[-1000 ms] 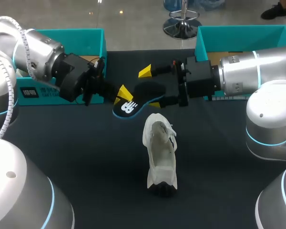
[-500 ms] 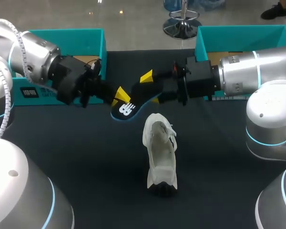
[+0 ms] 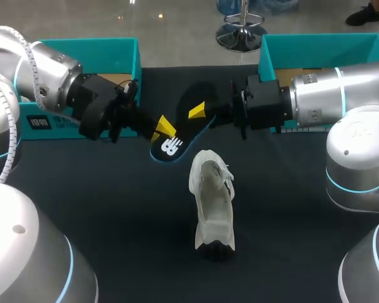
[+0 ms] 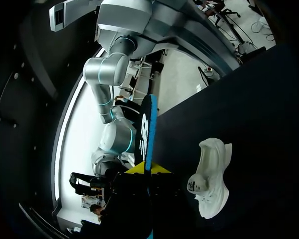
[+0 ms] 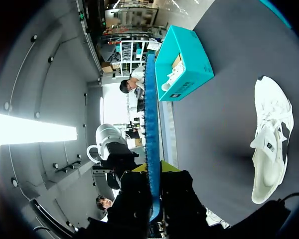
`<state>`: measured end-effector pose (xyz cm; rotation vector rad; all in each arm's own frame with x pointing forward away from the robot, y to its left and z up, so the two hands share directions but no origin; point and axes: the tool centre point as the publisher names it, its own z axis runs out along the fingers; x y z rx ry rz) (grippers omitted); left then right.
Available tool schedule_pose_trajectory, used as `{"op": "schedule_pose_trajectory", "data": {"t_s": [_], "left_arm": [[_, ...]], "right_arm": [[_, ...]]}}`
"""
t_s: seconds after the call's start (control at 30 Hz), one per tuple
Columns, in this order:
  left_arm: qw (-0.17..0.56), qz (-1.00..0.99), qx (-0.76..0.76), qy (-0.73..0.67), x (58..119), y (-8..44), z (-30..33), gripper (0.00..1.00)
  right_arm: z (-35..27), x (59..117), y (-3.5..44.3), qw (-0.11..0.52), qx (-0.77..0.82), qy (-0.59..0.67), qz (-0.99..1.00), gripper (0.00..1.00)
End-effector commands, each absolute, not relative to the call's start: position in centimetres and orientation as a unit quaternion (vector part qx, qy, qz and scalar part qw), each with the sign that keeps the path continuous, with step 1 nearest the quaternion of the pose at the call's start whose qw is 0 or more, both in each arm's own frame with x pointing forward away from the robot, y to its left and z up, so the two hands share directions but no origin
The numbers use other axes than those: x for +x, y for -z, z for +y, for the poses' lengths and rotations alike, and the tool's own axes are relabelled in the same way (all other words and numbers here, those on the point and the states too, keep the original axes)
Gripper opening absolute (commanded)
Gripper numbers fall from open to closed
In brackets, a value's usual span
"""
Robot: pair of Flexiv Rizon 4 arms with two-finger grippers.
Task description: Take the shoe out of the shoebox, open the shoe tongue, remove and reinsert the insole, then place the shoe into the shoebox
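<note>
– While the black insole (image 3: pixel 180 126) hangs above the table (image 3: pixel 114 208) in the upper middle of the head view, where is the shoe?
– Lower centre. The white shoe (image 3: pixel 211 205) lies on the table, apart from the insole and directly below it in frame, its long axis running up and down. The insole slants from lower left to upper right. The left tool (image 3: pixel 163 127) pinches its lower end and the right tool (image 3: pixel 202 115) its upper part. Neither arm is clearly nearer the shoe.
– And the left wrist view?
– The insole (image 4: pixel 148 134) stands edge-on, clamped between the left tool's (image 4: pixel 148 172) fingers. The shoe (image 4: pixel 209 179) lies beside the tool on the table.
– The right wrist view?
– Much the same: the insole (image 5: pixel 150 124) is gripped between the right tool's (image 5: pixel 154 169) fingers, with the shoe (image 5: pixel 271 144) well off to one side.
– What differs from a second ago?
– Then the right tool stood wide open around the insole. Now it is closed on it, and the insole shows more of its face to the head camera.
</note>
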<state>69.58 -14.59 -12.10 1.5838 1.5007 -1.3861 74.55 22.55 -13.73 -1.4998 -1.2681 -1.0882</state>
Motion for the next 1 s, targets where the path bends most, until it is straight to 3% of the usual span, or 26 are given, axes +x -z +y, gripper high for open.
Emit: {"op": "schedule_pose_trajectory", "data": {"t_s": [0.03,0.13,0.17,0.2,0.23,0.7,1.0], "left_arm": [[0.279,0.562,0.586,0.514,69.2,12.1,-14.3,0.00],[0.279,0.564,0.582,0.515,69.1,12.2,-14.2,0.00],[0.274,0.560,0.586,0.518,69.0,12.1,-14.1,0.18],[0.274,0.560,0.586,0.518,68.9,12.1,-14.0,0.49],[0.274,0.560,0.586,0.518,68.9,11.9,-13.7,1.00],[0.286,0.556,0.609,0.488,73.7,8.8,-7.4,1.00],[0.192,0.523,0.710,0.431,75.8,6.7,-7.4,1.00]], "right_arm": [[22.8,74.5,13.8,0.433,-0.603,0.437,-0.509,0.00],[22.8,74.5,13.8,0.433,-0.603,0.437,-0.509,0.00],[22.8,74.5,13.8,0.433,-0.603,0.437,-0.509,0.00],[22.8,74.5,13.8,0.433,-0.603,0.437,-0.509,0.00],[22.8,74.5,13.8,0.433,-0.603,0.437,-0.509,0.00],[22.8,74.5,13.8,0.433,-0.603,0.437,-0.509,0.00],[22.8,74.5,13.8,0.433,-0.603,0.437,-0.509,0.00]]}}
